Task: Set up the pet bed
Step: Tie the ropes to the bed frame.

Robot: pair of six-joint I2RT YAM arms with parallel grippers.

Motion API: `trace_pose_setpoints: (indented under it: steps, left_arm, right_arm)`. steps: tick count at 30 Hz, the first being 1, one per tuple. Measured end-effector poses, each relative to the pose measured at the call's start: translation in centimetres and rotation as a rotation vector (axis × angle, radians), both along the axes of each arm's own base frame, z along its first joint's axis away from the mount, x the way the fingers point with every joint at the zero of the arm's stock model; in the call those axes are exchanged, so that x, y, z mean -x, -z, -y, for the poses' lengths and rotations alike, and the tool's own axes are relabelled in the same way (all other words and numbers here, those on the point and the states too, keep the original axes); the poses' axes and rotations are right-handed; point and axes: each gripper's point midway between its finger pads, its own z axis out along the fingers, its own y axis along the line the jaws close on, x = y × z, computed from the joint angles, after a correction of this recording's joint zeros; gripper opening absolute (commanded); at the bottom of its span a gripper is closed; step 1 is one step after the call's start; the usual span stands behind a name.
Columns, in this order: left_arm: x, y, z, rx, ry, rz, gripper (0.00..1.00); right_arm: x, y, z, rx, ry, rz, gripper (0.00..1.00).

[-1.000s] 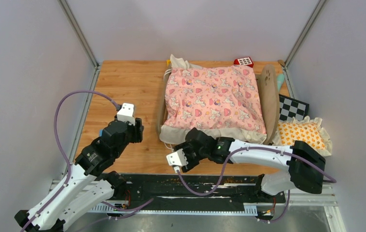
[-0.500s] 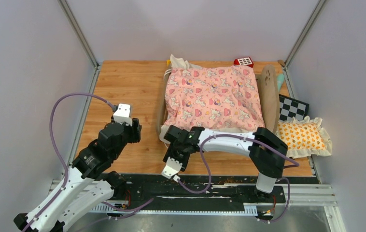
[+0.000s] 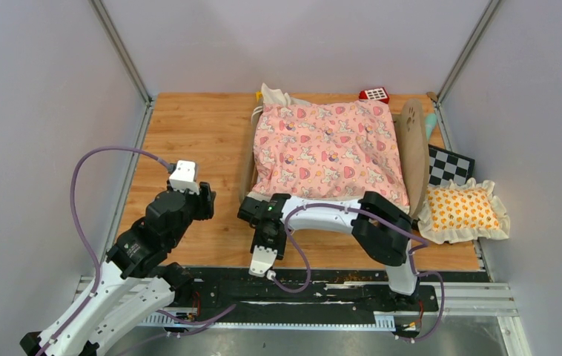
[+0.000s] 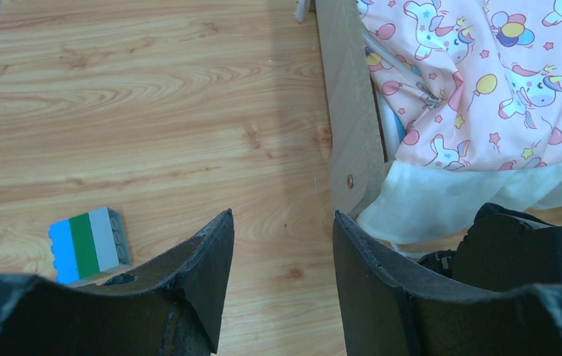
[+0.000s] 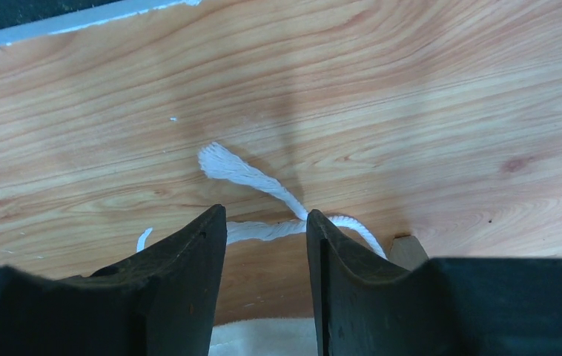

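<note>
- The pet bed (image 3: 326, 152) lies at 1 o'clock on the worktop (image 3: 189, 126), with its quilt (image 4: 486, 81) spread over it.
- Left gripper (image 4: 282, 222): fingers released and empty, near the wooden rail (image 4: 345, 111).
- Right gripper (image 5: 263, 215): fingers parted, with a white cord (image 5: 252, 174) lying between them, unpinched.
- The quilt looks soft and light, so pinch its hem. The frame looks stiff, so grip a rail.

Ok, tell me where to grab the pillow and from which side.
Pinch the frill on its near edge, coming down from above on the near side. The pillow lies flat, likely too wide to span, while the thin frill sticks out; the wall crowds its right side.
</note>
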Motion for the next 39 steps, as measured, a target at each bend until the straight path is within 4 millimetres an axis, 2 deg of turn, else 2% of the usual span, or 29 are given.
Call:
trace_pose_setpoints:
  steps: [10, 20, 34, 39]
  left_arm:
    - [0.0, 0.0, 0.0, 0.000, -0.002, 0.000, 0.59]
    - [0.0, 0.0, -0.1, -0.001, -0.003, 0.001, 0.59]
    - [0.0, 0.0, -0.1, 0.000, -0.003, 0.001, 0.59]
    - [0.0, -0.1, -0.1, 0.002, -0.003, 0.004, 0.58]
  right_arm:
    - [-0.9, 1.1, 0.2, 0.049, -0.031, 0.036, 0.43]
    - [-1.1, 1.1, -0.4, 0.039, -0.040, 0.041, 0.43]
    - [0.5, 1.4, -1.2, 0.129, -0.060, 0.019, 0.42]
    - [0.5, 1.5, -0.9, 0.153, -0.046, 0.019, 0.36]
